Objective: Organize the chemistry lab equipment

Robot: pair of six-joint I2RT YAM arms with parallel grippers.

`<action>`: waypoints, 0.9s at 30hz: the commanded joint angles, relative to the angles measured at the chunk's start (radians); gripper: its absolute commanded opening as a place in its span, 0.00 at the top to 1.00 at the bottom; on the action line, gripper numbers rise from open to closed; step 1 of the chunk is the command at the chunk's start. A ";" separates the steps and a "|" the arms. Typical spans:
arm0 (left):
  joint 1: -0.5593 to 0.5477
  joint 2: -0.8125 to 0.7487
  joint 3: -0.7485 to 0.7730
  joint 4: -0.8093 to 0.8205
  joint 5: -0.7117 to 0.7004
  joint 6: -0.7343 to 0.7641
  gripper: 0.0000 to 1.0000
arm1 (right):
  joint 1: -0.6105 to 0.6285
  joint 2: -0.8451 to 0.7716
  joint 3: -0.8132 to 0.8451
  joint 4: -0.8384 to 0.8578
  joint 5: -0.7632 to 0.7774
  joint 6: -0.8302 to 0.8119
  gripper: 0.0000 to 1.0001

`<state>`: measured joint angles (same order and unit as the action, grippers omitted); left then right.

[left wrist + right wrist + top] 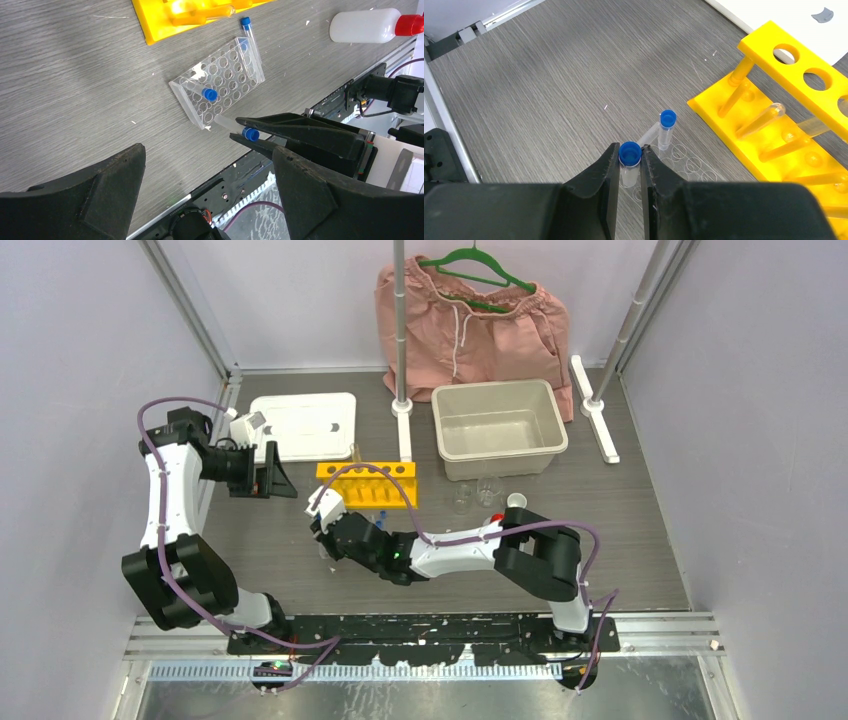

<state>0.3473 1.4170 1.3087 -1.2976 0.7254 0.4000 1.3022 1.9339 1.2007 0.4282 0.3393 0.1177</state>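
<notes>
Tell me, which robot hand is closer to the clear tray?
Right. The right gripper holds a tube by the tray's corner. The left gripper hangs open, well apart, near the yellow rack's end.

Top cam: high, behind the near edge, looks down on the whole tabletop (620,540). Left wrist cam: mid height, tilted toward the near edge. Right wrist cam: low, close in. All three catch the rack (366,483); both wrist cams share the tray (220,87).

Left pincer (207,152) wide; right pincer (630,156) pinched, seemingly tilted.
</notes>
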 commanded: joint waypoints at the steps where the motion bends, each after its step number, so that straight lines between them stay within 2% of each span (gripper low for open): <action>1: 0.005 0.001 0.018 0.014 0.005 0.007 0.03 | 0.002 -0.001 0.007 0.081 0.012 -0.005 0.99; 27: 0.005 0.006 0.042 0.001 0.007 0.017 0.03 | 0.000 0.060 0.021 0.057 -0.026 0.012 0.99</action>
<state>0.3473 1.4307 1.3087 -1.2980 0.7177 0.4042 1.3022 1.9926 1.2003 0.4377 0.3054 0.1337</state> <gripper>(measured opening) 0.972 0.248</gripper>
